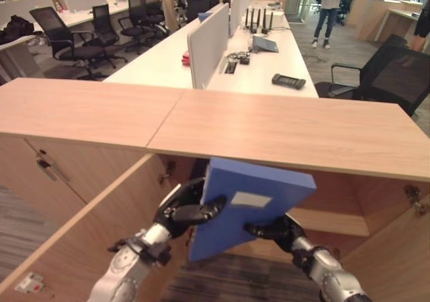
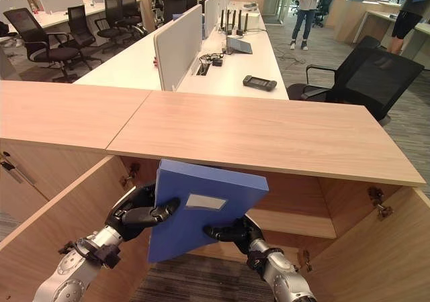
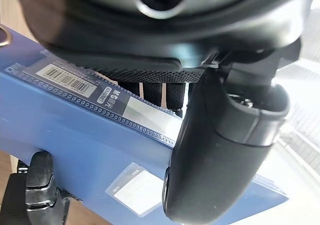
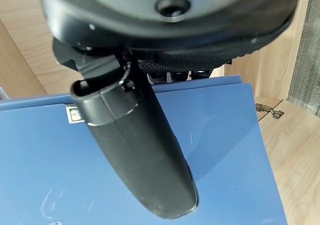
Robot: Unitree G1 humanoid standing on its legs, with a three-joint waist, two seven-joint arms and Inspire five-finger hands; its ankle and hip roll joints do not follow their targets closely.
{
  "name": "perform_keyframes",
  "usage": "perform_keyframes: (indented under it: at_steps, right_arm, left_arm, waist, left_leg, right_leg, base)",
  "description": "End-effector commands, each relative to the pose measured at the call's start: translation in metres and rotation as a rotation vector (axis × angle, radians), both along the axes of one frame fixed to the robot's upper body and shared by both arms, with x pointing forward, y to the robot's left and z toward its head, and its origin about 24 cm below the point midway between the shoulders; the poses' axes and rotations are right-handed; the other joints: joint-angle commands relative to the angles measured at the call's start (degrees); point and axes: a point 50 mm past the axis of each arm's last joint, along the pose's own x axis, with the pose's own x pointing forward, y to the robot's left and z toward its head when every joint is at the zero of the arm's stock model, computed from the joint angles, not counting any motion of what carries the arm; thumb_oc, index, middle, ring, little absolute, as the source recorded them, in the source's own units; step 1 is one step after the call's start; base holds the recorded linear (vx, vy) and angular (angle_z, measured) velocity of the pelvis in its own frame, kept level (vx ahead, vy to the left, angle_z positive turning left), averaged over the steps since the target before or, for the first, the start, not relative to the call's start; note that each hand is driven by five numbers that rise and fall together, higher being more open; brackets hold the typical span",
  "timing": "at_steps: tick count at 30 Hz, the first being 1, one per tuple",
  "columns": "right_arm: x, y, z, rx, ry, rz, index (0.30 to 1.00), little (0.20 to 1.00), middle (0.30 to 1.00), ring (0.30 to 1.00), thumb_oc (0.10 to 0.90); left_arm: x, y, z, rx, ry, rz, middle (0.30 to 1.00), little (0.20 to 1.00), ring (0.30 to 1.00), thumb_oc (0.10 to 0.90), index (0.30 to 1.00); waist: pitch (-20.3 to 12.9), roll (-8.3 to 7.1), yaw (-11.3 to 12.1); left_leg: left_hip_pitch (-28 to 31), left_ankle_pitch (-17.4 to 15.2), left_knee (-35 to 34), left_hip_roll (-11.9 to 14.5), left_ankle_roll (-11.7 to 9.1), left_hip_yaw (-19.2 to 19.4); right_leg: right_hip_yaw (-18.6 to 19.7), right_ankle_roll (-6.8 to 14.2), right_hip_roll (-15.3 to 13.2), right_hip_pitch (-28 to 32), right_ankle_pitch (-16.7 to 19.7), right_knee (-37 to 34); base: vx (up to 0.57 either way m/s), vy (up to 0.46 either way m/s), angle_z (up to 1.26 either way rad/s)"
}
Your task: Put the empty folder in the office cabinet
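You've got the long light-wood office cabinet (image 2: 269, 134) in front with both doors swung open, and the flat blue box folder (image 2: 201, 205) sits tilted at its opening, just under the top panel's front edge, held by the left hand, with the right hand still open around its edge. Left hand (image 2: 138, 215) pinches the folder's left edge, thumb across the face and fingers curled behind it. Right hand (image 2: 232, 233) is still open around the lower right edge, thumb on the face.

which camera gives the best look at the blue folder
The right eye view: the whole blue folder shows, tilted, pinched by the left hand with the right hand open around it, at the open cabinet. Both wrist views show partial close-ups.
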Motion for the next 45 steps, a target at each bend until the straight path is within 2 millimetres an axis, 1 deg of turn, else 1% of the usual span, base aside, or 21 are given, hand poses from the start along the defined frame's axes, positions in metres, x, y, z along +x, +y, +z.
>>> perform_keyframes:
  at_steps: [1,5,6,11,13,15,16,17,21,22,23,26,28,31,35,38,39,40,41,43,45]
  right_arm:
    - [0.054,0.043,0.084,0.322,-0.395,0.034,0.3,0.3,0.3,0.3,0.4]
    - [0.047,0.069,0.083,0.377,-0.372,0.134,0.3,0.3,0.3,0.3,0.4]
    - [0.047,0.069,0.083,0.377,-0.372,0.134,0.3,0.3,0.3,0.3,0.4]
    - [0.037,0.101,0.086,0.499,-0.337,0.22,0.3,0.3,0.3,0.3,0.4]
    - [0.037,0.101,0.086,0.499,-0.337,0.22,0.3,0.3,0.3,0.3,0.4]
    - [0.035,0.104,0.076,0.531,-0.283,0.167,0.3,0.3,0.3,0.3,0.4]
    - [0.034,0.103,0.07,0.526,-0.257,0.144,0.3,0.3,0.3,0.3,0.4]
    - [0.033,0.101,0.064,0.526,-0.224,0.112,0.3,0.3,0.3,0.3,0.4]
    - [0.022,0.089,0.03,0.546,-0.065,-0.036,0.3,0.3,0.3,0.3,0.4]
    - [0.011,0.083,0.015,0.568,0.007,-0.104,0.3,0.3,0.3,0.3,0.4]
    - [0.011,0.083,0.015,0.568,0.007,-0.104,0.3,0.3,0.3,0.3,0.4]
    - [-0.006,0.064,-0.006,0.585,0.095,-0.238,0.3,0.3,0.3,0.3,0.4]
    - [-0.018,0.044,-0.021,0.578,0.151,-0.368,0.3,0.3,0.3,0.3,0.4]
    - [-0.031,0.029,-0.035,0.593,0.21,-0.511,0.3,0.3,0.3,0.3,0.4]
    - [-0.028,0.01,-0.042,0.559,0.231,-0.632,0.3,0.3,0.3,0.3,0.4]
    - [-0.023,0.0,-0.049,0.518,0.269,-0.702,0.3,0.3,0.3,0.3,0.4]
    - [-0.019,-0.004,-0.05,0.49,0.285,-0.726,0.3,0.3,0.3,0.3,0.4]
    - [-0.017,-0.005,-0.052,0.483,0.292,-0.737,0.3,0.3,0.3,0.3,0.4]
    - [-0.017,-0.006,-0.051,0.484,0.291,-0.737,0.3,0.3,0.3,0.3,0.4]
    - [-0.013,-0.01,-0.052,0.477,0.291,-0.761,0.3,0.3,0.3,0.3,0.4]
    - [-0.011,-0.016,-0.05,0.472,0.271,-0.774,0.3,0.3,0.3,0.3,0.4]
  left_arm:
    - [0.012,-0.041,0.036,-0.215,-0.177,-0.193,0.3,0.3,0.3,0.4,0.3]
    - [0.012,-0.06,0.035,-0.261,-0.158,-0.26,0.3,0.3,0.3,0.4,0.3]
    - [0.012,-0.06,0.035,-0.261,-0.158,-0.26,0.3,0.3,0.3,0.4,0.3]
    - [0.008,-0.085,0.036,-0.303,-0.133,-0.358,0.3,0.3,0.3,0.4,0.3]
    - [0.008,-0.085,0.035,-0.303,-0.133,-0.358,0.3,0.3,0.3,0.4,0.3]
    - [0.006,-0.084,0.034,-0.294,-0.124,-0.329,0.561,0.561,0.561,0.574,0.561]
    - [0.005,-0.083,0.032,-0.302,-0.113,-0.312,0.825,0.825,0.825,0.75,0.825]
    - [0.005,-0.081,0.03,-0.292,-0.102,-0.294,0.9,0.9,0.9,0.8,0.9]
    - [0.0,-0.07,0.011,-0.222,-0.022,-0.247,0.9,0.9,0.9,0.8,0.9]
    - [-0.004,-0.063,-0.002,-0.207,0.043,-0.222,0.9,0.9,0.9,0.8,0.9]
    - [-0.004,-0.063,-0.002,-0.207,0.043,-0.222,0.9,0.9,0.9,0.8,0.9]
    - [-0.016,-0.042,-0.031,-0.164,0.17,-0.138,0.9,0.9,0.9,0.8,0.9]
    - [-0.03,-0.026,-0.054,-0.131,0.283,-0.063,0.9,0.9,0.9,0.8,0.9]
    - [-0.051,-0.006,-0.083,-0.069,0.423,0.003,0.9,0.9,0.9,0.8,0.9]
    - [-0.079,0.019,-0.124,0.124,0.614,0.085,0.9,0.9,0.9,0.8,0.9]
    - [-0.107,0.037,-0.164,0.392,0.804,0.123,0.9,0.9,0.9,0.8,0.9]
    - [-0.133,0.036,-0.192,0.45,0.999,0.197,0.9,0.9,0.9,0.8,0.9]
    - [-0.147,0.036,-0.201,0.456,1.095,0.244,0.9,0.9,0.9,0.8,0.9]
    - [-0.146,0.036,-0.201,0.455,1.093,0.244,0.9,0.9,0.9,0.8,0.9]
    - [-0.175,0.038,-0.212,0.477,1.28,0.354,0.9,0.9,0.9,0.8,0.9]
    - [-0.186,0.042,-0.213,0.475,1.347,0.421,0.9,0.9,0.9,0.8,0.9]
  waist:
    - [-1.28,-3.06,-0.89]
    - [-1.13,-3.12,-1.39]
    - [-1.13,-3.11,-1.39]
    - [-1.15,-2.98,-2.21]
    - [-1.15,-2.98,-2.21]
    - [-1.14,-2.89,-2.29]
    - [-1.16,-2.86,-2.31]
    - [-1.17,-2.8,-2.31]
    - [-1.2,-2.49,-2.53]
    - [-1.2,-2.47,-2.82]
    - [-1.2,-2.47,-2.81]
    - [-1.24,-2.39,-3.35]
    - [-1.06,-2.17,-3.53]
    - [-1.08,-1.96,-3.89]
    - [-1.17,-1.56,-4.33]
    - [-1.29,-1.31,-4.49]
    - [-1.31,-1.22,-4.7]
    - [-1.36,-1.2,-4.86]
    - [-1.47,-1.25,-4.97]
    - [-1.55,-1.29,-5.17]
    - [-1.53,-1.48,-5.08]
  left_leg:
    - [2.7,-6.15,-0.47,-1.29,0.77,-3.42]
    - [2.7,-6.13,-0.47,-1.26,0.78,-3.1]
    - [2.71,-6.13,-0.47,-1.25,0.78,-3.1]
    - [2.74,-6.23,-0.47,-1.35,0.9,-2.71]
    - [2.74,-6.23,-0.47,-1.35,0.9,-2.71]
    - [2.8,-6.3,-0.47,-1.39,0.95,-2.54]
    - [2.81,-6.3,-0.47,-1.41,0.93,-2.49]
    - [2.8,-6.3,-0.47,-1.4,0.93,-2.55]
    - [2.99,-6.34,-0.47,-1.24,0.81,-2.28]
    - [3.07,-6.35,-0.47,-1.15,0.69,-2.21]
    - [3.07,-6.35,-0.47,-1.15,0.69,-2.2]
    - [3.13,-6.37,-0.47,-1.0,0.55,-2.0]
    - [3.46,-6.51,-0.47,-0.8,0.41,-1.79]
    - [3.43,-6.55,-0.47,-0.66,0.34,-1.87]
    - [2.95,-6.29,-0.47,-0.37,0.28,-1.97]
    - [2.67,-6.1,-0.47,0.03,0.06,-1.82]
    - [2.43,-5.84,-0.47,0.43,-0.31,-1.59]
    - [2.27,-5.68,-0.47,0.55,-0.43,-1.59]
    - [1.98,-5.53,-0.47,0.46,-0.39,-1.71]
    - [1.53,-5.22,-0.47,1.02,-0.96,-1.87]
    - [0.99,-4.88,0.02,1.11,-1.28,-2.03]
  right_leg:
    - [-0.35,0.33,0.64,1.39,-2.85,0.37]
    - [-0.03,0.33,0.67,1.14,-2.82,0.37]
    - [-0.02,0.33,0.67,1.14,-2.82,0.37]
    - [0.44,0.34,0.65,1.02,-2.72,0.37]
    - [0.44,0.34,0.65,1.02,-2.72,0.37]
    - [0.56,0.32,0.67,1.03,-2.68,0.37]
    - [0.54,0.29,0.68,0.98,-2.69,0.37]
    - [0.56,0.27,0.73,0.95,-2.69,0.37]
    - [0.85,0.27,0.94,1.07,-2.73,0.37]
    - [0.97,0.29,1.06,1.0,-2.77,0.37]
    - [0.97,0.29,1.06,1.0,-2.77,0.37]
    - [1.17,0.36,1.19,0.95,-2.8,0.37]
    - [1.17,0.39,1.41,1.22,-2.87,0.37]
    - [1.01,0.49,1.56,1.19,-2.94,0.37]
    - [1.16,0.43,1.71,0.48,-3.02,0.46]
    - [1.49,0.22,2.06,0.14,-3.3,0.67]
    - [1.56,-0.08,2.36,-0.26,-3.75,1.14]
    - [1.66,-0.21,2.44,-0.5,-3.94,1.38]
    - [1.56,-0.2,2.34,-0.72,-3.86,1.38]
    - [1.17,-0.77,2.6,-1.2,-4.9,2.4]
    - [0.58,-1.13,2.57,-1.42,-5.29,2.74]
  base:
    - [0.0,0.0,0.0]
    - [-0.01,-0.002,-0.02]
    - [-0.01,-0.005,-0.08]
    - [-0.01,0.001,-0.03]
    - [0.0,0.0,0.0]
    - [0.0,0.0,0.0]
    - [0.0,0.0,0.0]
    - [0.0,0.0,0.0]
    - [0.0,0.0,0.0]
    - [0.0,0.0,0.0]
    - [0.0,0.0,0.0]
    - [0.01,-0.006,-0.02]
    - [0.02,-0.016,-0.1]
    - [0.01,-0.015,-0.1]
    - [0.0,-0.009,-0.02]
    - [0.03,-0.038,-0.07]
    - [0.03,-0.05,-0.05]
    - [0.02,-0.036,-0.01]
    - [0.01,-0.033,0.05]
    - [0.04,-0.056,0.05]
    - [0.05,-0.052,0.04]
